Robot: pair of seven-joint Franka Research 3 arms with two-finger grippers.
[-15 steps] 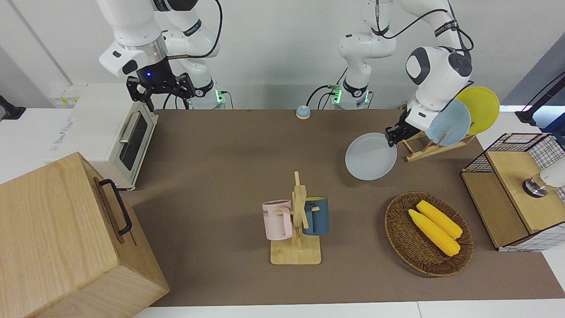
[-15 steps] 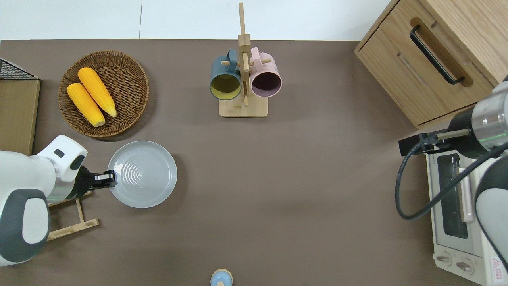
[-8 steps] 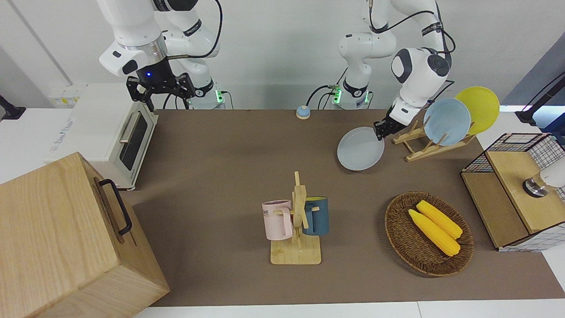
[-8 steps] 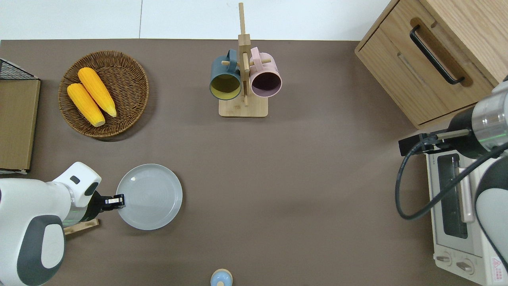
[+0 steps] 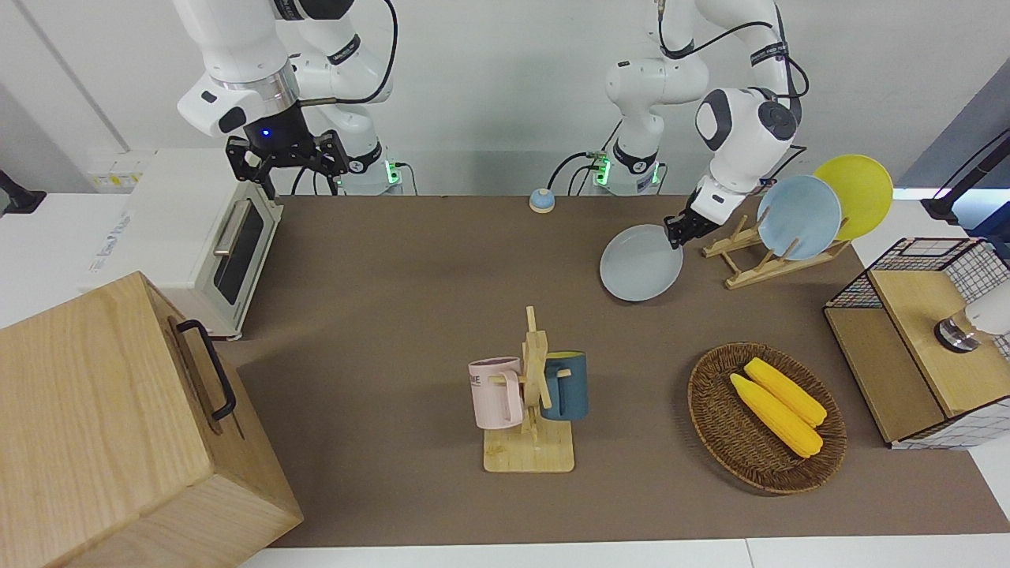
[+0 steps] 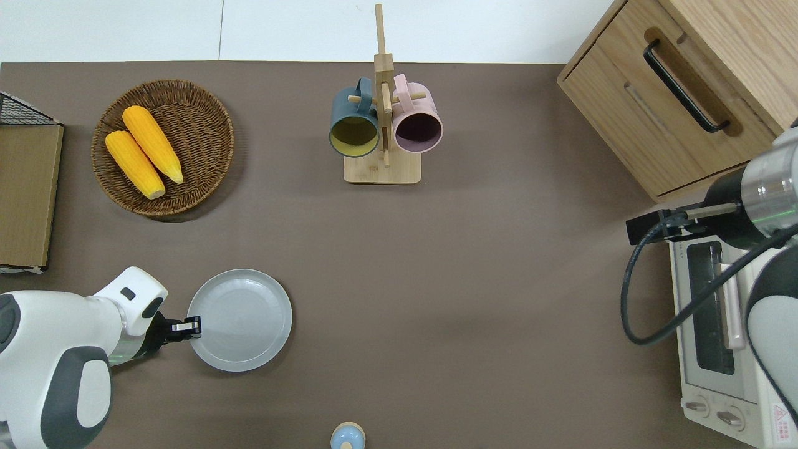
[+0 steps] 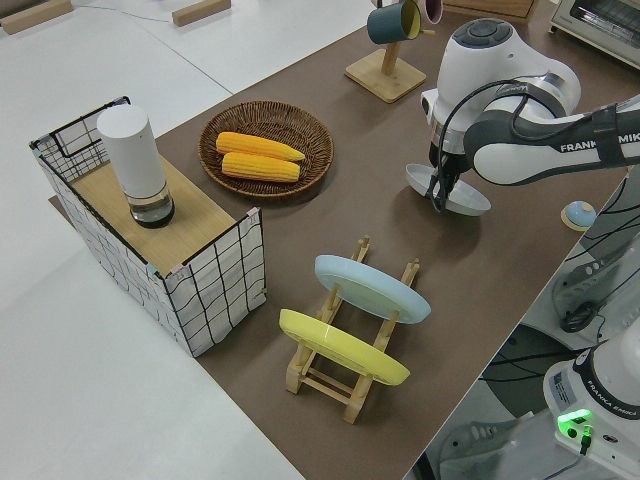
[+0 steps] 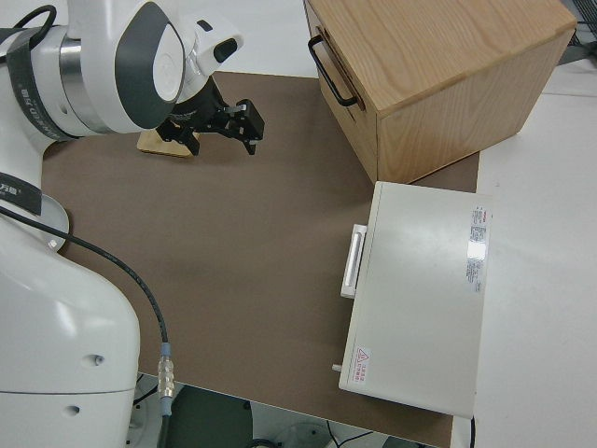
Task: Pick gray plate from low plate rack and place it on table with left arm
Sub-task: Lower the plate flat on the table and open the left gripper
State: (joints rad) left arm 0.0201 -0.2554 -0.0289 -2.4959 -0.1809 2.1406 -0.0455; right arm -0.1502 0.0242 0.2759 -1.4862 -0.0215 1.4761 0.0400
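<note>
There are three plates: one gray plate [image 5: 641, 263], one light blue plate [image 5: 798, 218] and one yellow plate [image 5: 860, 195]. There is one low plate rack [image 5: 750, 260]. There are two mugs, a pink mug [image 5: 495, 393] and a dark blue mug [image 5: 566, 385], and one wooden mug stand [image 5: 532, 426]. There is one wicker basket [image 5: 730, 442] with two ears of corn [image 5: 777, 405] in it. There is one toaster oven [image 5: 207, 237], one wooden cabinet [image 5: 102, 430], one wire box [image 5: 923, 339], one white can [image 7: 134, 163] and one small blue bell [image 5: 541, 199]. There are two robot arms, and so two grippers: the left gripper [image 5: 678, 231] and the right gripper [image 5: 286, 158]. There is one table [image 5: 394, 315].
</note>
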